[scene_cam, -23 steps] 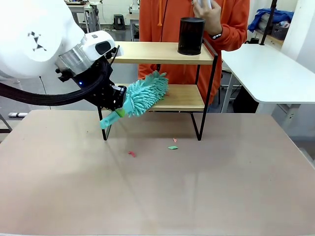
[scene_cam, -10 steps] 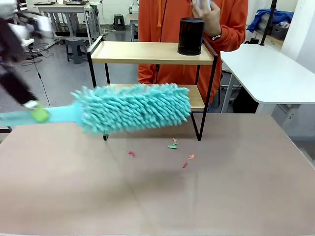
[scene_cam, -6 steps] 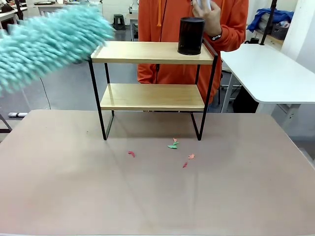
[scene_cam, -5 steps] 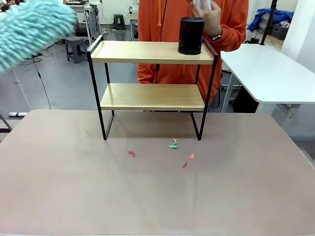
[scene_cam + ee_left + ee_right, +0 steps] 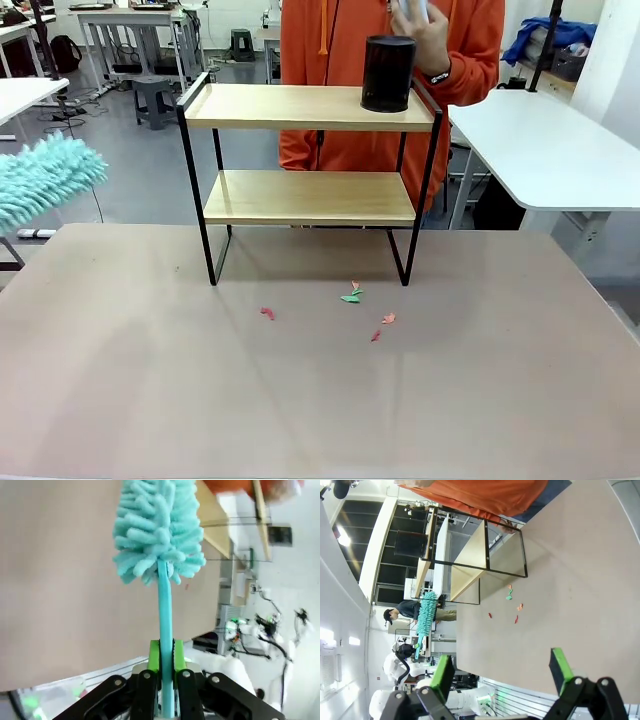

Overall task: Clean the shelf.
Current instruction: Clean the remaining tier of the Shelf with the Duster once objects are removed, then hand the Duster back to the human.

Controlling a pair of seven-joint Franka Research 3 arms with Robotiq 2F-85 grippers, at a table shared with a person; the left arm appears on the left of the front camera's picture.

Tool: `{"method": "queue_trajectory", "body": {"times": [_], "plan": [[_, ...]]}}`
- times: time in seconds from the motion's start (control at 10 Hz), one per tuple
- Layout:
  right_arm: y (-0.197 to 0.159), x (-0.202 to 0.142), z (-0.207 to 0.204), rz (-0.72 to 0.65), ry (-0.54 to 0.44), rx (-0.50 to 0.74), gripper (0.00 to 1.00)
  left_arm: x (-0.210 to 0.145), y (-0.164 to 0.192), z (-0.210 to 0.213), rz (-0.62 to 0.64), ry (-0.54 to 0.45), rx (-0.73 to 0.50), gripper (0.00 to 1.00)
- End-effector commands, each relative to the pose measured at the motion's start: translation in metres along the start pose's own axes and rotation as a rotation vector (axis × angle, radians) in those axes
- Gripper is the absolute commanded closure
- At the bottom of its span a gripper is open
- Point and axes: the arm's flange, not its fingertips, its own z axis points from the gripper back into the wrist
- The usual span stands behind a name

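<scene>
Small two-tier shelf (image 5: 300,197), two light wooden boards in a thin black metal frame, stands upright on four legs at the far middle of the beige counter (image 5: 300,410). Black cylindrical container (image 5: 388,73) sits on the top board toward its right end. Lower board is bare. Small coloured paper scraps (image 5: 351,297) lie on the counter just in front of the shelf: green bits with a small orange one right behind them, one red to its left, two orange-red to its right, all apart from the legs. Fluffy turquoise microfibre duster (image 5: 158,535) with a turquoise plastic handle is at the counter's left edge, well apart from the shelf, head in the air and touching nothing. Left claw (image 5: 166,656) is clamped on the duster's handle, with green pads (image 5: 155,655) pressing it from both sides. Right claw (image 5: 501,671) is spread wide with nothing between its fingers, well apart from the shelf and scraps. Person in an orange hooded top (image 5: 340,40) stands right behind the shelf, one hand (image 5: 425,35) raised above the container and holding something pale; cannot tell what.
</scene>
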Motion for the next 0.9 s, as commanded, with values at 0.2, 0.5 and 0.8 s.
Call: {"method": "queue_trajectory", "body": {"times": [0.2,0.5,0.8], "plan": [[0.0017,0.0014,-0.0008,0.024,-0.011,0.02,0.0,-0.0174,0.0056,0.0251,-0.106,-0.017,-0.065,0.88],[0.0017,0.0014,-0.0008,0.024,-0.011,0.02,0.0,-0.0174,0.0056,0.0251,-0.106,-0.017,-0.065,0.88],[0.0017,0.0014,-0.0008,0.024,-0.011,0.02,0.0,-0.0174,0.0056,0.0251,-0.106,-0.017,-0.065,0.88]]}}
